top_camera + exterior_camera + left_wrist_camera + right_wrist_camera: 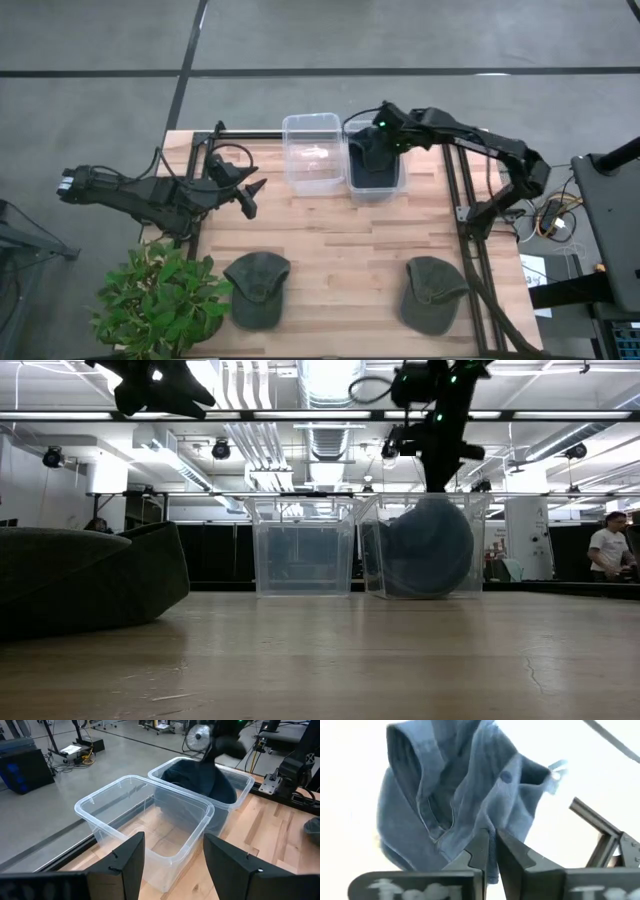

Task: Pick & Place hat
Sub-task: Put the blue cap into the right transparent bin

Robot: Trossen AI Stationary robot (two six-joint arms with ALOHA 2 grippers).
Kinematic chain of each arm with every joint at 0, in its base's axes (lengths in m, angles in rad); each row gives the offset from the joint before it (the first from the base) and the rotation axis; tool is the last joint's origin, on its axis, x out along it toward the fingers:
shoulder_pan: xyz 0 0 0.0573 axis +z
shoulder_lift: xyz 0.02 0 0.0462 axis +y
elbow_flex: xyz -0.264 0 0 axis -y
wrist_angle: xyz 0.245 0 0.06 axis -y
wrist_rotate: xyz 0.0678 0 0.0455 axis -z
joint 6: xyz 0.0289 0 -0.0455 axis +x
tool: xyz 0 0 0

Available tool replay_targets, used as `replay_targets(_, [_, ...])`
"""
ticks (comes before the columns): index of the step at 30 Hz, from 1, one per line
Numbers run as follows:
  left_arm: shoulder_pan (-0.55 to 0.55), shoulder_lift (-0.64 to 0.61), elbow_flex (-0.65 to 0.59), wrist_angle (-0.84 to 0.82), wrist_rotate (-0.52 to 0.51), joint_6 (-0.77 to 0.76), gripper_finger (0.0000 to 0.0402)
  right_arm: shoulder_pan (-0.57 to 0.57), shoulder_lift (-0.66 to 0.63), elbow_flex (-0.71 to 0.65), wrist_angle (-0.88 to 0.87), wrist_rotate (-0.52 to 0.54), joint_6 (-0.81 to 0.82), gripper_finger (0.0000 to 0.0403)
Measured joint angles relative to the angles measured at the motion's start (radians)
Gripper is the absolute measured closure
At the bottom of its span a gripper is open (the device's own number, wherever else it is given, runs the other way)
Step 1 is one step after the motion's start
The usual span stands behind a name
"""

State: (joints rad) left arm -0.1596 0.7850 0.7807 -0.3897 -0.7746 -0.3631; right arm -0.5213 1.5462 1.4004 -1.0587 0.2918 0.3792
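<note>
A dark blue hat (372, 165) sits inside the right one of two clear bins (398, 188) at the table's far middle. My right gripper (490, 851) reaches down into that bin from above and is shut on the hat's cloth. The left bin (312, 152) holds nothing. My left gripper (175, 865) hovers open near the table's left side, pointing at the left bin with nothing between its fingers. Two green hats (257, 287) (432, 290) lie flat on the table near its front edge. My right gripper pinches a fold of the blue hat's cloth (492, 832) between its two fingers, near the hat's upper end. The fingers slant steeply down from above. The hat hangs crumpled below them inside the right bin, its lower part (425, 585) down at the bin's floor.
A potted plant (160, 295) stands at the table's near left corner. Dark metal frame rails (470, 215) run along the table's right and left sides. A person (610, 550) stands in the room far behind the table.
</note>
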Motion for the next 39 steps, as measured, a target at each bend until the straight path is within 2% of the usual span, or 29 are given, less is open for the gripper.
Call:
replay_targets(7, [0.000, 0.000, 0.000, 0.000, 0.000, 0.000, 0.0207, 0.003, -0.151, -0.004, 0.024, 0.021, 0.010, 0.0374])
replay_targets(10, [0.000, 0.000, 0.000, 0.000, 0.000, 0.000, 0.0207, 0.003, -0.154, -0.020, 0.034, -0.032, 0.015, 0.0374])
replay_targets(13, [0.000, 0.000, 0.000, 0.000, 0.000, 0.000, 0.0207, 0.013, -0.124, -0.035, 0.052, -0.085, 0.040, 0.0374])
replay_targets(21, [0.000, 0.000, 0.000, 0.000, 0.045, -0.007, 0.0207, 0.018, -0.017, -0.054, 0.045, -0.085, 0.031, 0.0374])
replay_targets(26, [0.000, 0.002, 0.000, 0.000, 0.058, -0.011, 0.0207, 0.013, 0.038, -0.054, 0.047, -0.135, 0.013, 0.0374])
replay_targets(39, [0.000, 0.004, 0.000, 0.000, 0.058, -0.001, 0.0207, -0.010, 0.085, -0.051, 0.047, -0.196, 0.011, 0.0373])
